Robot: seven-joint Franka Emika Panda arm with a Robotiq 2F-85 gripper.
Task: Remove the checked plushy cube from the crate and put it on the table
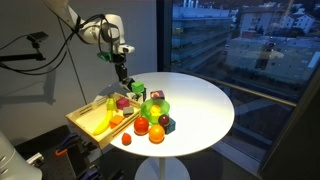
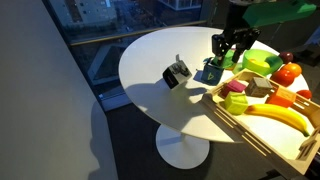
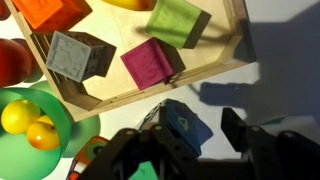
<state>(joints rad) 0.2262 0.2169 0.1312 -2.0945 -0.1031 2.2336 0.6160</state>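
The checked plushy cube (image 2: pixel 177 73) lies on the white table (image 2: pixel 150 45), well apart from the crate (image 2: pixel 250 125); it is out of the wrist view, and I cannot make it out in the exterior view taken from the crate side. My gripper (image 2: pixel 228 58) hangs low over the table just outside the crate's rim (image 3: pixel 160 85). It is open. Its fingers (image 3: pixel 195 130) straddle a dark teal block (image 3: pixel 182 122) with a gap on one side. The same gripper (image 1: pixel 123 78) shows past the crate's (image 1: pixel 85 125) far end.
The crate holds a banana (image 2: pixel 280 115) and magenta (image 3: pixel 148 62), green (image 3: pixel 175 20), grey (image 3: pixel 75 55) and orange blocks. A green bowl (image 1: pixel 152 108) of fruit and loose toy fruit (image 1: pixel 157 132) stand beside it on the table (image 1: pixel 205 95).
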